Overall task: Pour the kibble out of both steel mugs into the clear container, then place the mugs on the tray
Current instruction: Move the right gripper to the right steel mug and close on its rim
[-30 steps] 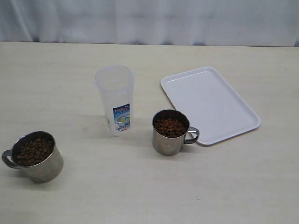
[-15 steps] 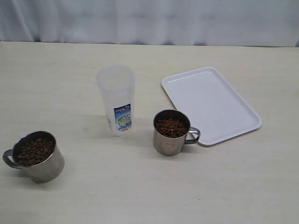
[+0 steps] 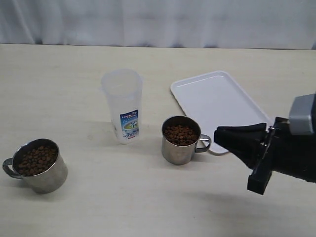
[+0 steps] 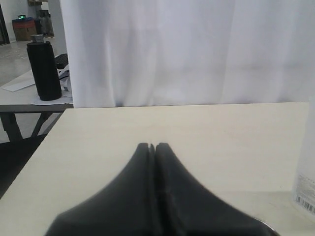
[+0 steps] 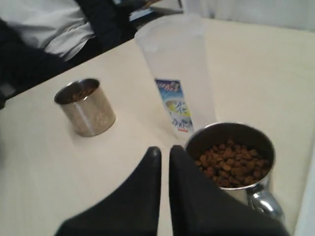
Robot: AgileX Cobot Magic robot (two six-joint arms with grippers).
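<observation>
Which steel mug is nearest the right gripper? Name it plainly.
The steel mug beside the tray, its handle pointing toward the right gripper. The other mug stands far off at the exterior view's left, beyond the clear container.

Shiny steel mugs [image 3: 177,154], transl. plastic container [image 3: 122,94], glossy plastic tray [image 3: 217,101], matt table [image 3: 148,202].

Tray [image 3: 217,98]: one corner hidden behind the right claw [image 3: 219,136] and its arm; the arm itself is cut off by the exterior view's right edge.
Clear container [image 3: 122,94]: label print too small to read; in the left wrist view only a sliver shows at the frame edge.
Farther steel mug [image 5: 86,108]: contents blurred in the right wrist view.
Left claw [image 4: 151,146]: base cut off by the frame edge.
</observation>
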